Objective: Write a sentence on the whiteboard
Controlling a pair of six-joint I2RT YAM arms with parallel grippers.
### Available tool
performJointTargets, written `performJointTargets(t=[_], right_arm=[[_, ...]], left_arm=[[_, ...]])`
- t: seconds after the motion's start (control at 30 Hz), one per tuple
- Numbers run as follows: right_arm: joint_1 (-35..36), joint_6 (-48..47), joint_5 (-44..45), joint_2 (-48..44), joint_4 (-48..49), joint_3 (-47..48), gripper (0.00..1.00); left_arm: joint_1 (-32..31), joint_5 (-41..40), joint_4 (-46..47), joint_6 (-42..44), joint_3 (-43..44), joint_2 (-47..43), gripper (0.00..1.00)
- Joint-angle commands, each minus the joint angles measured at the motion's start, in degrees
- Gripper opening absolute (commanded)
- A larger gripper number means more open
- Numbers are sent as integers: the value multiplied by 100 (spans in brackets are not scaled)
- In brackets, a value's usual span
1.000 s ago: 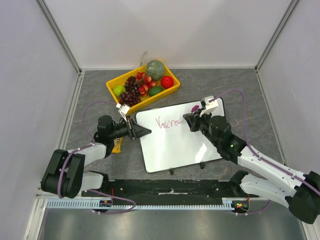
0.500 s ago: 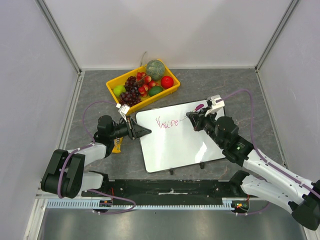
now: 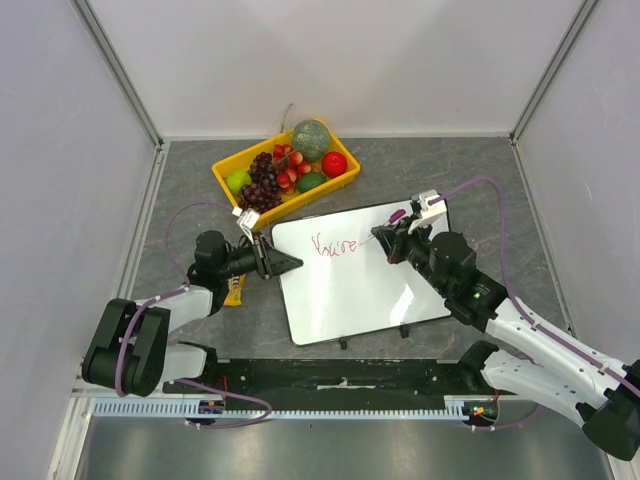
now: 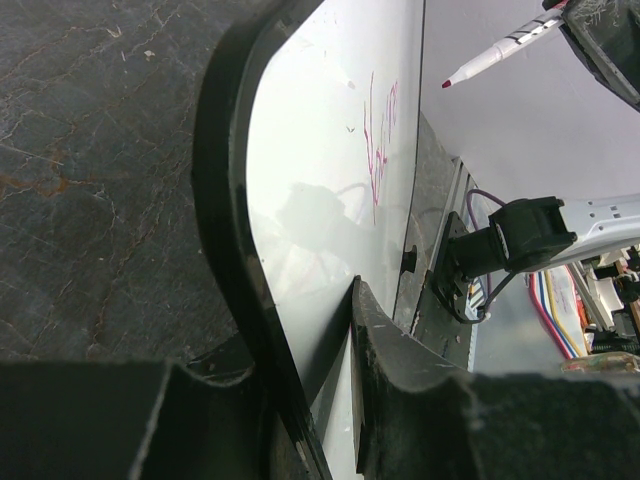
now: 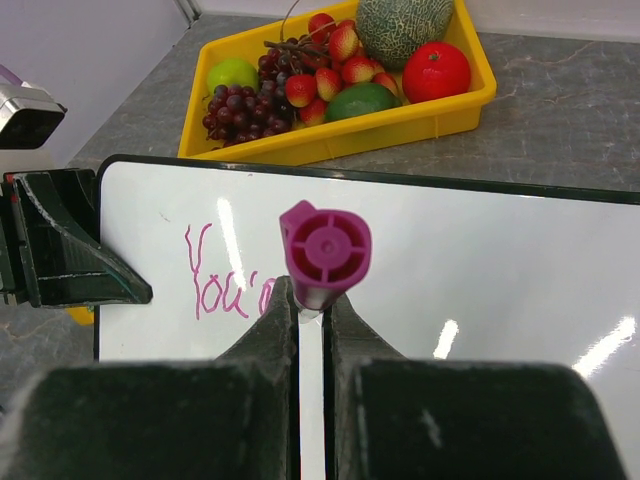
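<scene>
Whiteboard (image 3: 350, 295) is propped at a tilt above the grey table (image 3: 480, 180), slightly skewed, its long axis running left to right between the two arms. Left gripper (image 3: 290, 263) pinches the board's left rim at a narrow setting, one finger on each face. Right gripper (image 3: 388, 240) is clamped tight on a magenta-capped marker (image 3: 397, 216). Its tip hangs just past the last letter and, from the left wrist view, looks lifted off the surface. The magenta writing (image 3: 335, 245) reads roughly "You're". Blank board runs rightward from the tip, toward the right arm — the next strokes likely belong there. Beyond the far edge sits a yellow fruit tray (image 3: 222, 175).
</scene>
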Motion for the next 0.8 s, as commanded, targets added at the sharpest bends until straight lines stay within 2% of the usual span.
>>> performJointTargets(t=[0.0, 0.77], right_arm=[[-49, -85, -109, -54, 79, 260, 0], [-523, -472, -197, -256, -62, 322, 0]], left_arm=[[-102, -248, -327, 1064, -88, 117, 2], [-102, -248, -345, 1064, -97, 108, 2]])
